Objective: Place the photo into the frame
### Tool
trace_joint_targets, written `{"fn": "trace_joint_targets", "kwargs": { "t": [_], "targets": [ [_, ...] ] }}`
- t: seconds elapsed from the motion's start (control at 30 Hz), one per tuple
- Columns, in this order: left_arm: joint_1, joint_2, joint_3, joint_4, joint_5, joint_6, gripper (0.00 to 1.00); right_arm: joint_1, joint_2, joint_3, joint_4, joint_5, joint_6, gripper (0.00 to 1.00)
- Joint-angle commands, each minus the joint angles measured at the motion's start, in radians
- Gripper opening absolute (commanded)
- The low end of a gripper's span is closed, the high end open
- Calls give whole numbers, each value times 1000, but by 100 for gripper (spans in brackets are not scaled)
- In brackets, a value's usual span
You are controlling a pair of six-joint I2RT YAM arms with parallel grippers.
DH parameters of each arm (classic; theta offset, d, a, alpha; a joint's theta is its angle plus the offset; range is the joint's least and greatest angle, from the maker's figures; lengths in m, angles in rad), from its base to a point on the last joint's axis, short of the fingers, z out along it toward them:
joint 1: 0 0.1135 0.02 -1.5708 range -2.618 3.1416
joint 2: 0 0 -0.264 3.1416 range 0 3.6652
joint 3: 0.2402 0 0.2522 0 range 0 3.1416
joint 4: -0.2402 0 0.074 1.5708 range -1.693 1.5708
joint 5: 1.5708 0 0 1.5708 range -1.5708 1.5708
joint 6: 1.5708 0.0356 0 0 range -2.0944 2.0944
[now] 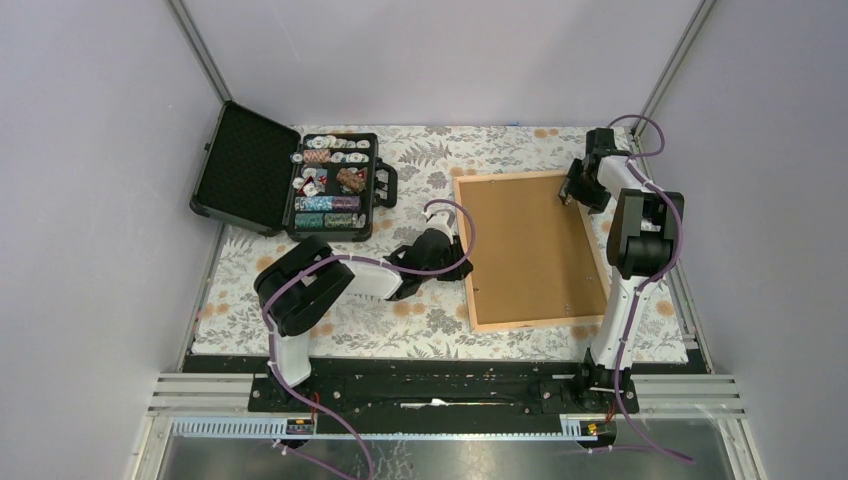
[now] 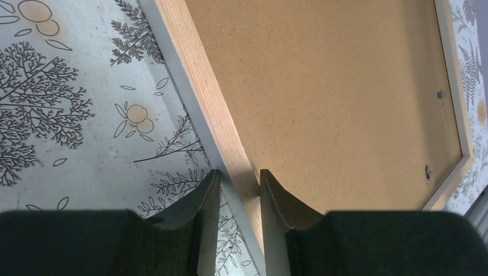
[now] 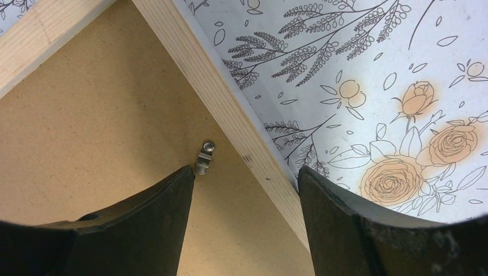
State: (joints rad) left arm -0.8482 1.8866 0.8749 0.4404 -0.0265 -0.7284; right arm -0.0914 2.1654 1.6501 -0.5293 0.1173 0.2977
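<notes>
- Jaws of the left gripper stand narrow, one on each side of the left long rail of the frame. One finger is on the tablecloth side and the other is over the backing board. Both lie close against the wood, but whether they actually pinch it cannot be told.
- Jaws of the right gripper are spread wide and hold nothing. They straddle the right rail near the frame's far right corner, with a clear gap between the wood and the inner finger only; the outer finger is right against the wood.
- The inner right finger sits over the brown board, its tip just beside a small metal turn clip at the rail's inner edge. The outer finger hangs over printed roses on the cloth.
- The frame lies flat and face down on the right half of the table, its long sides running away from the arm bases.
- The brown backing board fills the frame's opening, level inside the light-wood rails.
- A floral tablecloth covers the table under everything.
- A black case of poker chips lies open at the far left, well apart from the frame, with its lid laid back.
</notes>
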Motion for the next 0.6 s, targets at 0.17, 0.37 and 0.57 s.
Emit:
{"fn": "trace_joint_targets", "kwargs": {
  "t": [0.17, 0.37, 0.57],
  "targets": [
    [-9, 42, 27, -153, -153, -7, 24, 16, 26, 63, -57, 29, -14, 71],
    [-9, 31, 21, -162, -178, -17, 22, 16, 52, 89, -69, 37, -12, 71],
    [-10, 37, 28, -169, -178, -20, 20, 16, 42, 63, -73, 29, -16, 54]
  ]
}}
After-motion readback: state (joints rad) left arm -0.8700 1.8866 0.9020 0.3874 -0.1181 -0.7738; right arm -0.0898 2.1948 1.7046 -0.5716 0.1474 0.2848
